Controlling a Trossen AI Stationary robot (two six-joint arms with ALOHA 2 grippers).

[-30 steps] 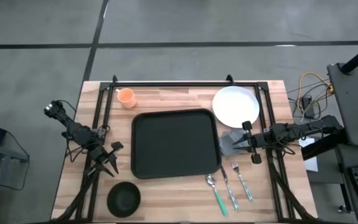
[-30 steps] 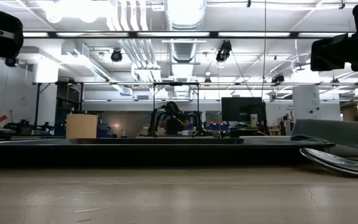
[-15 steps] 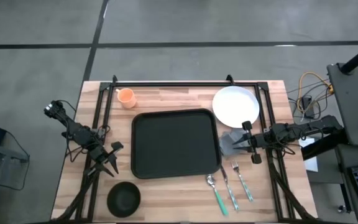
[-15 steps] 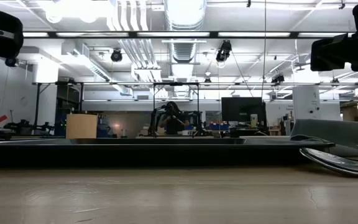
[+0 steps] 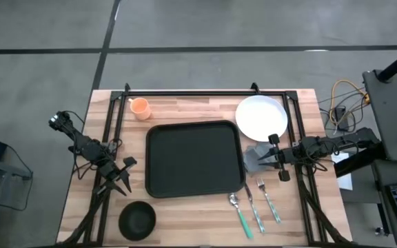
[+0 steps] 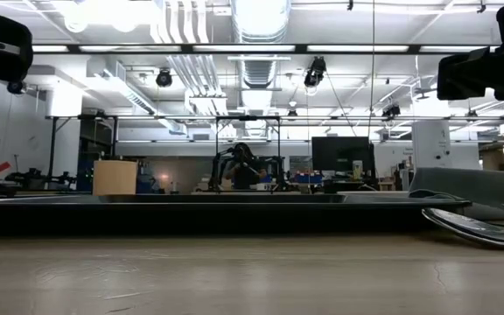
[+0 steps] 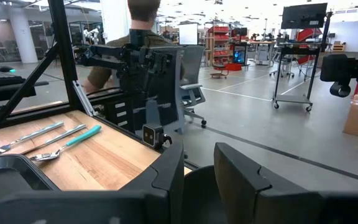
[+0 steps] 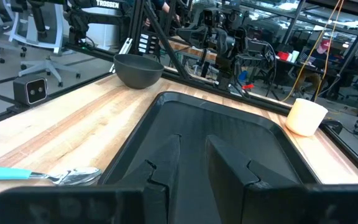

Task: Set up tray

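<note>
I see the tray (image 5: 195,160) lying flat in the middle of the counter (image 5: 185,107), its long sides running left to right, nothing on it. A strip of bare wood runs along its far edge, with an orange cup (image 5: 139,107) near the far left corner of that strip. Off the tray's far right corner sits the white plate (image 5: 261,116), just beside the rim but not on it. A grey napkin (image 5: 254,158) lies against the tray's right edge, and below it a spoon (image 5: 239,211), a knife and a fork (image 5: 269,200) lie on the wood near the right front corner. A dark bowl (image 5: 137,218) sits off the tray's left front corner.

My right tool (image 5: 274,158) hangs just beyond the tray's right edge, over the napkin, pointing across the tray; its fingers (image 8: 225,167) stand a narrow gap apart with nothing between them. My left tool (image 5: 120,178) waits over the counter's left side, apart from the tray's left edge, with open wood between; its fingers (image 7: 244,177) show a small gap and hold nothing.
</note>
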